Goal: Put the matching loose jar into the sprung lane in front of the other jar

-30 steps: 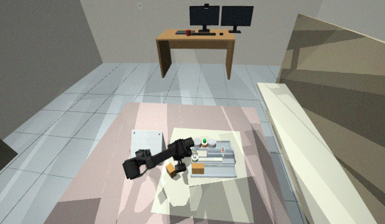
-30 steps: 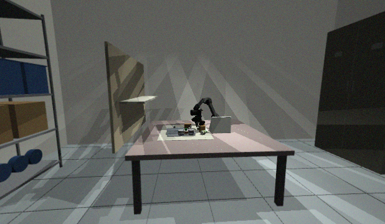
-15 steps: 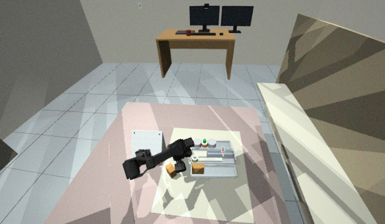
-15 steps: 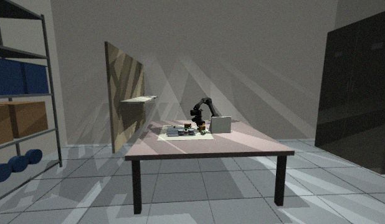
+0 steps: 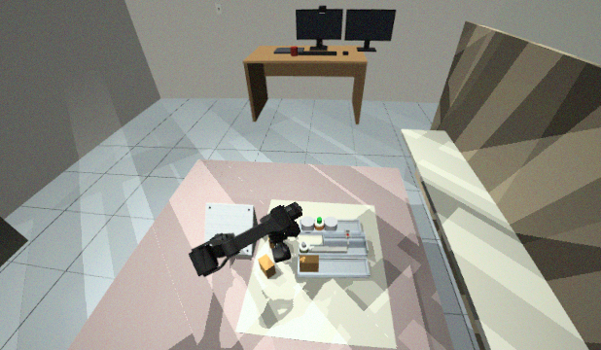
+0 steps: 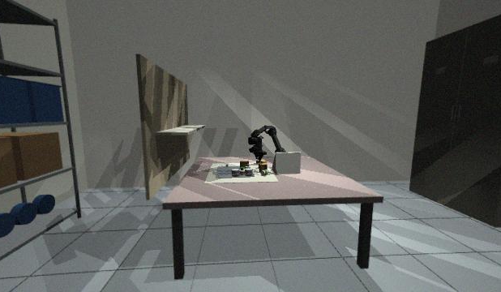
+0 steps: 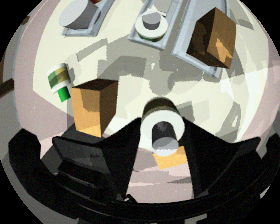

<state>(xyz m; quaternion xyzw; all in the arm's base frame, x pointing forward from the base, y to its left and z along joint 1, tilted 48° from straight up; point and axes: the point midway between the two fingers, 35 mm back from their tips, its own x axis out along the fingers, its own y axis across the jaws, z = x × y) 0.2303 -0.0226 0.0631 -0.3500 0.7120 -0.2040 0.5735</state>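
Note:
My gripper (image 5: 281, 258) (image 6: 259, 160) (image 7: 161, 122) is shut on a jar (image 7: 162, 124) with a white shoulder and grey cap, left of the trays in the top view. The arm hides this jar in that view. A similar grey-capped jar (image 5: 304, 247) (image 7: 151, 24) stands at the front end of the middle lane (image 5: 364, 247) (image 7: 147, 45). The pusher plate behind it is not clear to see. A green-capped jar (image 7: 60, 82) (image 6: 264, 173) lies on its side on the mat, apart from the fingers. Whether the held jar touches the mat cannot be told.
One orange-brown box (image 7: 91, 106) stands beside the left finger in the wrist view; another box (image 5: 266, 266) (image 7: 171, 157) is beyond the held jar. A box (image 5: 309, 263) (image 7: 213, 40) sits in the near lane. The far lane holds grey cylinders (image 5: 307, 224) and a green-capped jar (image 5: 319, 224). A pale block (image 5: 228, 224) stands left.

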